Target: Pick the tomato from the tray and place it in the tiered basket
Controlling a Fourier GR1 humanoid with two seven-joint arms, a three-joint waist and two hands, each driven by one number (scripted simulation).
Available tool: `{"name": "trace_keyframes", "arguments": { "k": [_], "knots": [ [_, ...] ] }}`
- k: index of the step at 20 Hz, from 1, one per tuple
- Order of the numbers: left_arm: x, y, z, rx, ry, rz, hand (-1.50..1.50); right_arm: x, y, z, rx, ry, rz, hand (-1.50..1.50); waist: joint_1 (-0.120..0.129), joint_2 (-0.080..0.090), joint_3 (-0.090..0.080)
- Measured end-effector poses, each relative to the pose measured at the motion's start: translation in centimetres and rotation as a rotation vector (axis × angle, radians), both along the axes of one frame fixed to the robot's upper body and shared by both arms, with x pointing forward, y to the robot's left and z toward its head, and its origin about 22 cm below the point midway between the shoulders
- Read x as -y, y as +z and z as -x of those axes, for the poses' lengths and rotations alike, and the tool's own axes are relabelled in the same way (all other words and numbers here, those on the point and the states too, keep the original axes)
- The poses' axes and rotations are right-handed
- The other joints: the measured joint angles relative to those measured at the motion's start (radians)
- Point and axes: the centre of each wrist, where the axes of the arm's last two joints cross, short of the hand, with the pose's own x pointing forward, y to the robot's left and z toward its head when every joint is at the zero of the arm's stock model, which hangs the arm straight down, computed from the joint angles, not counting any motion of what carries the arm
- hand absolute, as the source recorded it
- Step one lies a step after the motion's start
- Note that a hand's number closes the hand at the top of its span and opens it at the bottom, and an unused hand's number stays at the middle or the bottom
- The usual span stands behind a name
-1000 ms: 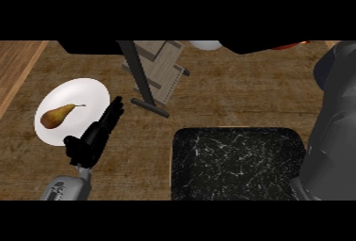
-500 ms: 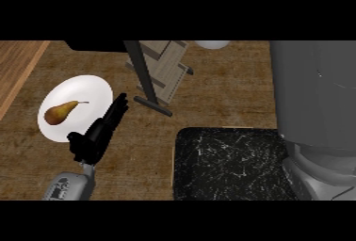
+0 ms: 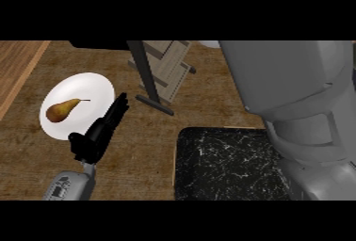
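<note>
Since no tomato shows, note the black tray (image 3: 230, 164) lying right of your left hand (image 3: 97, 134), fingers straight and holding nothing; the right hand is hidden, state unknown.

We are looking down at a kitchen. Beneath us runs a wooden counter (image 3: 139, 141) with a brown grain, the sort of worktop on which food is prepared. On it, at the left, sits a white plate (image 3: 94, 87) with a whole pear (image 3: 62, 110) lying on it, stalk and all. A black tray (image 3: 230, 164) with pale marbled veining lies flat near the lower right. Toward the back we see the dark upright post and slatted wooden shelf of a tiered basket (image 3: 163, 68). Fruit, tableware and storage together make this a kitchen.
</note>
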Motion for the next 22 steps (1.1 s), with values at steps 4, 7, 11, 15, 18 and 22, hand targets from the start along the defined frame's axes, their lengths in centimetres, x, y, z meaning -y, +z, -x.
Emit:
{"name": "trace_keyframes", "arguments": {
  "k": [4,7,11,15,18,22],
  "knots": [
    [0.6,0.2,-0.2,0.006,-0.005,0.0,0.0,-1.1,-1.3,-1.3,-0.011,-0.003,-0.02,1.5,0.006,0.003,0.0],
    [0.7,-0.2,0.0,0.004,-0.007,-0.001,0.0,-1.5,-2.0,-2.0,-0.022,0.007,-0.055,1.5,0.011,0.005,0.0],
    [0.7,0.1,-0.2,0.008,-0.022,-0.001,0.0,-2.7,-2.3,-2.1,-0.036,0.011,-0.136,1.5,0.023,0.006,0.0],
    [0.6,-0.1,-0.3,0.007,-0.027,-0.003,0.0,-3.0,-2.6,-2.4,-0.116,-0.003,-0.26,1.5,0.026,0.006,0.0],
    [0.6,-0.2,-0.2,0.003,-0.028,-0.002,0.0,-2.9,-3.0,-2.8,-0.197,-0.029,-0.375,-1.5,0.024,0.005,0.0],
    [1.0,-0.1,-0.5,-0.002,-0.026,0.003,0.0,-3.0,-3.0,-2.9,-0.229,-0.038,-0.496,-1.5,0.02,0.005,0.0]
  ]
}}
